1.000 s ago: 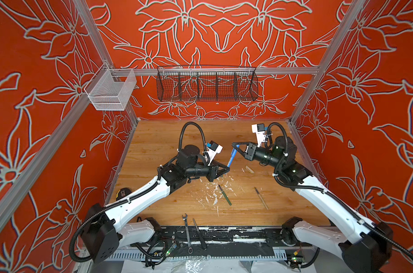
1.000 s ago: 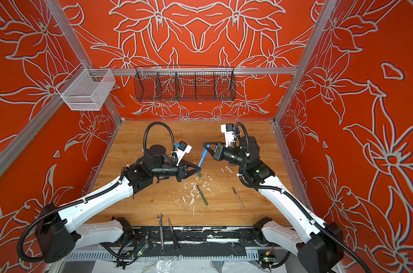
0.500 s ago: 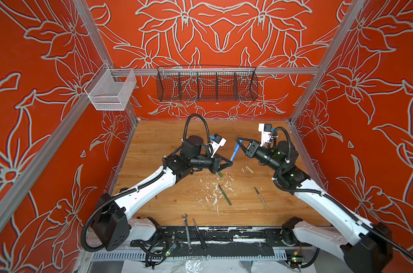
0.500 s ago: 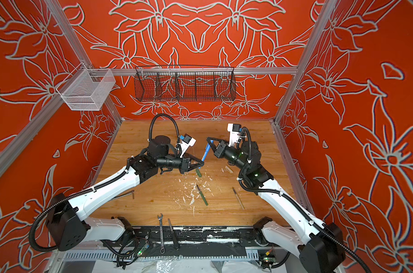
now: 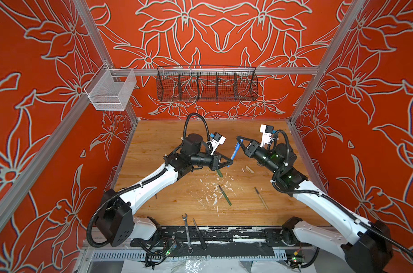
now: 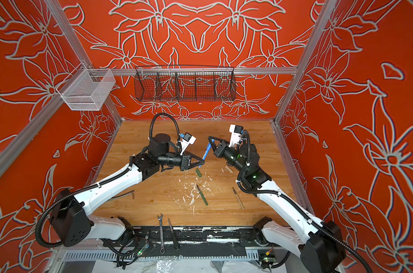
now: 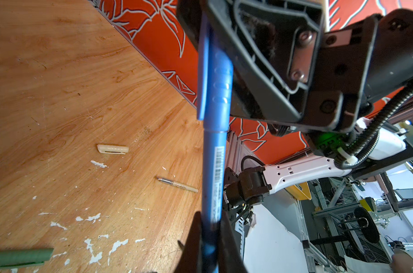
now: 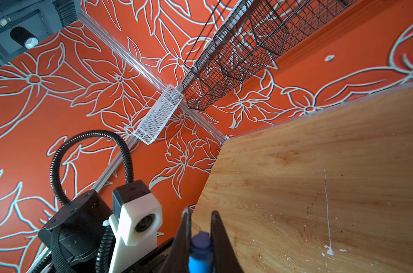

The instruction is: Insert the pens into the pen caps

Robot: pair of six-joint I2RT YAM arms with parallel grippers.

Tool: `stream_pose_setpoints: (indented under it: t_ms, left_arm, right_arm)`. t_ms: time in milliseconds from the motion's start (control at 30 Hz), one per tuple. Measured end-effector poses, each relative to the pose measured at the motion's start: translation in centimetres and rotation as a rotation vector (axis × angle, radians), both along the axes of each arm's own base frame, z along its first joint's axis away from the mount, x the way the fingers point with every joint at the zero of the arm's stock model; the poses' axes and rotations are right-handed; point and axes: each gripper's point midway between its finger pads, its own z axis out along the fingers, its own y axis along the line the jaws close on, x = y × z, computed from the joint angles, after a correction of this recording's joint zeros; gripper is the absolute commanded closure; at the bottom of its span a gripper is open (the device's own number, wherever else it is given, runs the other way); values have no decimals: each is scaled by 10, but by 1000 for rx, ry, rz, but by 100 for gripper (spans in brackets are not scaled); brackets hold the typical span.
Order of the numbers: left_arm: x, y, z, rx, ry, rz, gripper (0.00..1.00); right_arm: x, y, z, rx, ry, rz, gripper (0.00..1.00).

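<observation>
- Your left gripper (image 5: 230,162) is clamped tight on the blue pen (image 5: 233,156), at its lower end, above mid-table.
- Your right gripper (image 5: 239,139) is pinched hard on the blue cap (image 7: 217,78). The pen sits in it, leaning toward 1 o'clock.
- The green cap (image 5: 220,173) lies at 6 o'clock of the left gripper, with the green pen (image 5: 225,195) further along at 6.
- The tan cap (image 5: 249,169) is at 3 o'clock of the green cap, and the tan pen (image 5: 261,199) at 3 o'clock of the green pen.

You can read no word or number anywhere here. The blue pen (image 7: 211,184) carries a white barcode sticker (image 7: 218,163) along its barrel. The bars are plain in the left wrist view, but the fine print beside them is too small to make out. The tan pen (image 7: 179,184) on the counter (image 7: 59,94) bears a small reddish mark, also illegible.
</observation>
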Motion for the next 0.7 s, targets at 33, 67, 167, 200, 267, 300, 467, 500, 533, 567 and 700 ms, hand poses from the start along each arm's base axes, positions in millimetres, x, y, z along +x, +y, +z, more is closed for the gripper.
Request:
stream_pose_setpoints:
  t_ms: [33, 67, 167, 200, 267, 300, 467, 500, 533, 567, 700]
  left_arm:
    - [0, 0, 0, -2, 0, 0, 100]
    - [0, 0, 1, -4, -1, -1, 100]
    - [2, 1, 3, -12, 2, 0, 100]
    - [2, 2, 3, -14, 5, 1, 100]
    - [2, 3, 3, -16, 8, -2, 100]
    - [2, 4, 3, -17, 10, -4, 100]
    - [1, 5, 3, -19, 22, -12, 100]
    - [1, 5, 4, -22, 18, -12, 100]
    - [0, 5, 7, -26, 12, -12, 100]
    - [0, 6, 10, -32, 1, -6, 100]
    - [-2, 13, 13, -52, -43, 33, 69]
  right_arm:
    - [0, 0, 1, 2, -1, -1, 100]
    - [0, 0, 1, 4, -3, -4, 100]
    - [1, -1, 2, 15, -6, -11, 100]
    - [1, -1, 2, 19, -5, -15, 100]
    - [1, 0, 1, 23, -3, -20, 100]
    - [1, 0, 1, 24, -2, -25, 100]
    - [0, -2, 1, -9, 20, -47, 100]
    - [0, -2, 3, -20, 23, -47, 100]
    - [0, -2, 5, -27, 25, -47, 100]
    - [0, -3, 8, -31, 26, -40, 100]
    - [-3, 2, 16, -53, 30, 20, 100]
